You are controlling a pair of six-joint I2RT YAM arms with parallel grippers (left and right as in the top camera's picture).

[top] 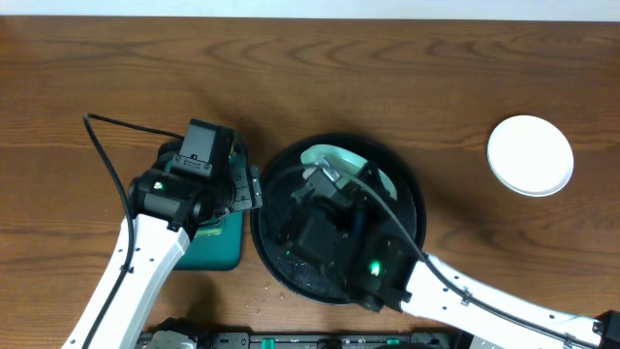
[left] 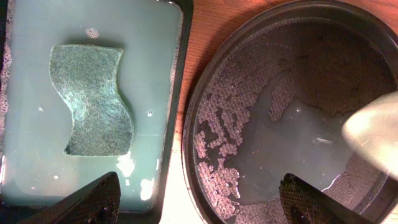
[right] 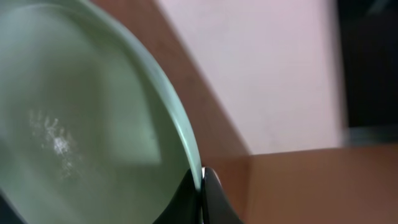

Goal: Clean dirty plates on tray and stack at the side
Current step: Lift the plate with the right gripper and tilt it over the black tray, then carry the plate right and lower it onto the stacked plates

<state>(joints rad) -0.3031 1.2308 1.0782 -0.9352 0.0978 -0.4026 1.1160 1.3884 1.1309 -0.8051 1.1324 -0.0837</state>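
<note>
My right gripper (right: 201,177) is shut on the rim of a pale plate (right: 81,112), which it holds tilted on edge over the round black tray (top: 263,247). From overhead, that plate (top: 341,158) shows at the tray's far side, partly hidden by the right gripper (top: 325,179). A second white plate (top: 530,155) lies flat on the table at the far right. My left gripper (left: 199,208) is open, straddling the gap between the green tray and the black tray (left: 323,68), which holds water and foam. The held plate's edge (left: 376,124) shows at right.
A rectangular dark-green tray (left: 149,74) of soapy water lies left of the black tray, with a green sponge (left: 93,99) lying in it. A strip of wooden table (left: 208,37) separates the two trays. The left arm (top: 145,252) covers most of the green tray (top: 218,250).
</note>
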